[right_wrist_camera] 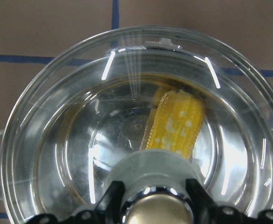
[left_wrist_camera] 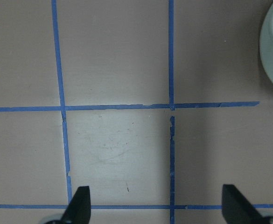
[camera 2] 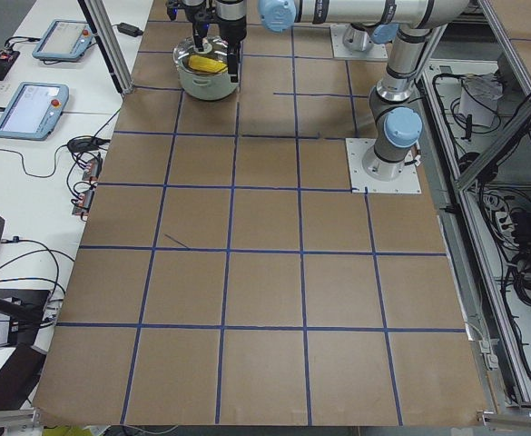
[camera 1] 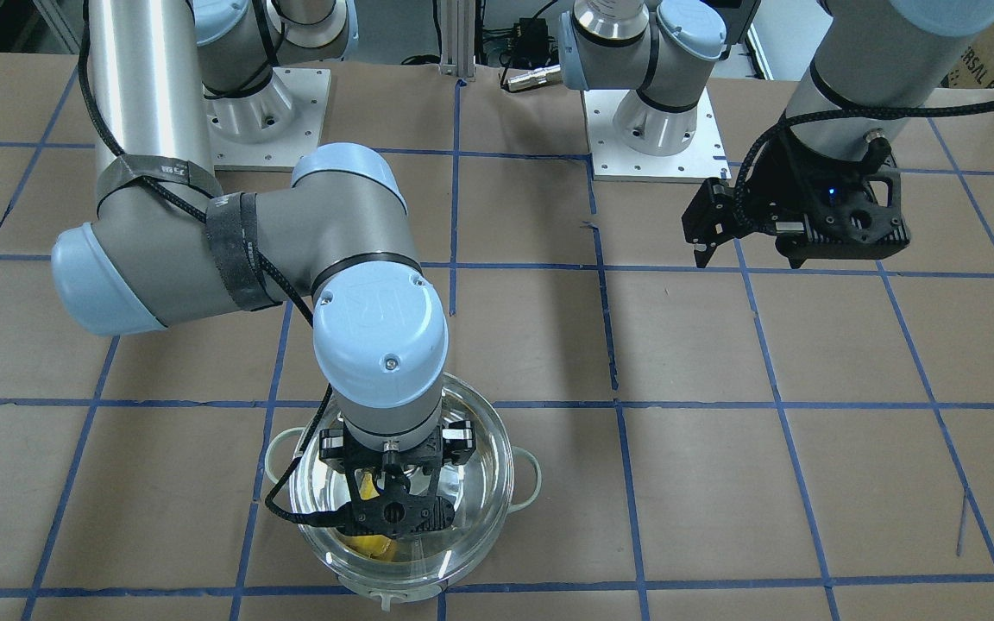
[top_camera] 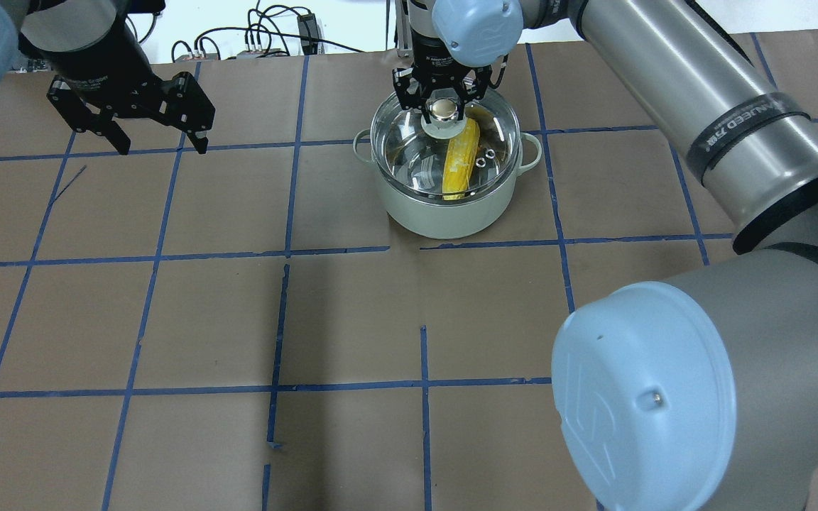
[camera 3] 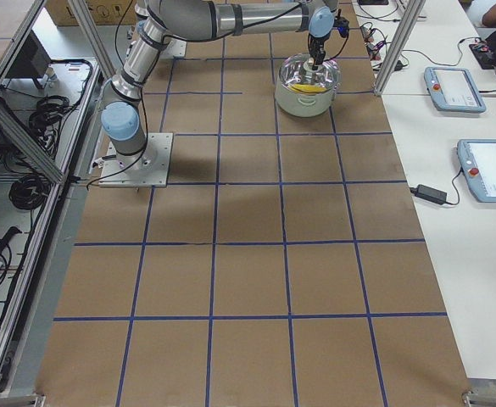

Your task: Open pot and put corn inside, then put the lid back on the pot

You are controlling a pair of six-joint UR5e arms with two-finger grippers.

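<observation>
Glass lid, knob clamped in right pincer, over pot w/ corn below pincer; released off-centre it could prob seat crooked or slip off rim.

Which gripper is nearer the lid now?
Right. The right gripper is closed on the lid, at its knob; the left gripper hangs open, far off to the side.
</observation>
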